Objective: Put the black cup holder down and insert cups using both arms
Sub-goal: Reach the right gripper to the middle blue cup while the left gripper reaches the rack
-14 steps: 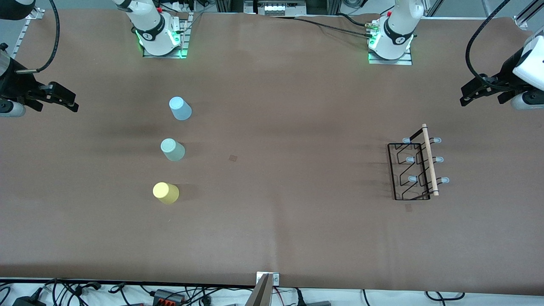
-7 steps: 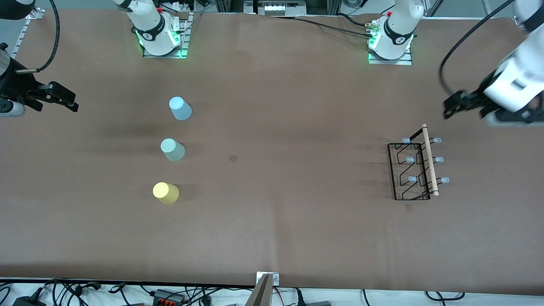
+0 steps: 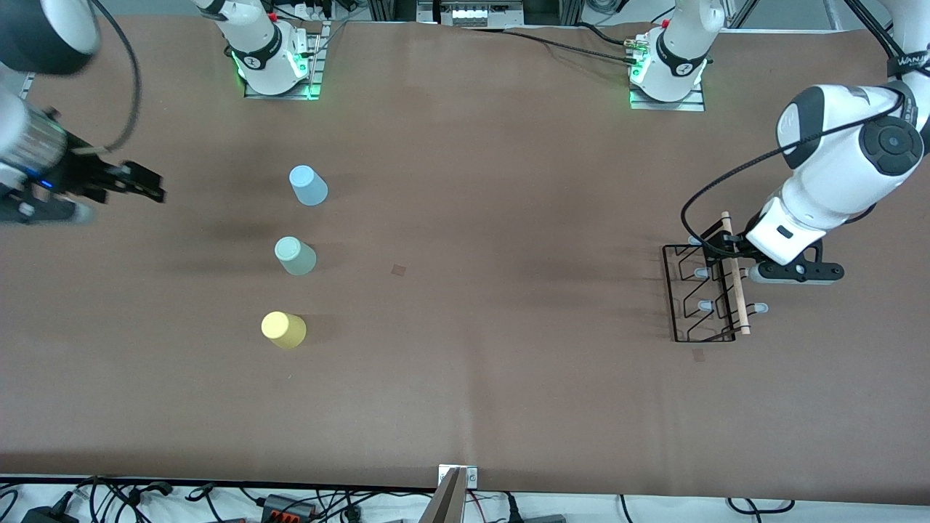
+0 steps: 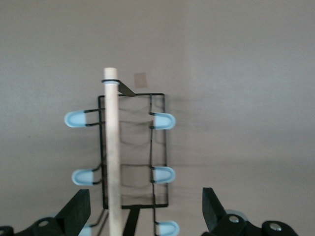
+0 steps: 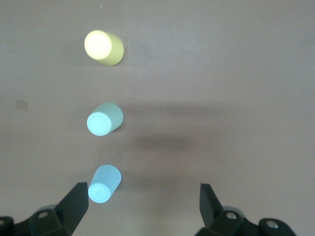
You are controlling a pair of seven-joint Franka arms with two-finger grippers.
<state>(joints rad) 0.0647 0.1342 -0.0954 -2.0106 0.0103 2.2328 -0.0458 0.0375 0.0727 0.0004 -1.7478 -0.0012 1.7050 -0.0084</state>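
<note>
Over the holder at the right of the front view, the left gripper [image 3: 726, 250] hangs with fingers spread wide and nothing between them. Its wrist view shows the wooden rod [image 4: 112, 147] running close to one finger [image 4: 76, 211] rather than midway in the gap. The holder [image 3: 708, 294] lies on the table [image 3: 472, 378] toward the left arm's end, capped prongs [image 4: 164, 120] sticking out to both sides.

Risks, as judged:
- Off-centre closure could push the rod sideways or catch a wire, tipping or sliding the light rack.
- A descending finger may strike a prong or the frame.

At the left edge of the front view, the right gripper [image 3: 142, 190] is also spread and empty, above bare table, well apart from the cups. The blue cup [image 3: 308, 185], mint cup [image 3: 294, 256] and yellow cup [image 3: 282, 329] stand in a column at centre left, apparently upside down. Smooth tapered walls could slip from a loose pinch, and a reach for one cup could knock its neighbour.
</note>
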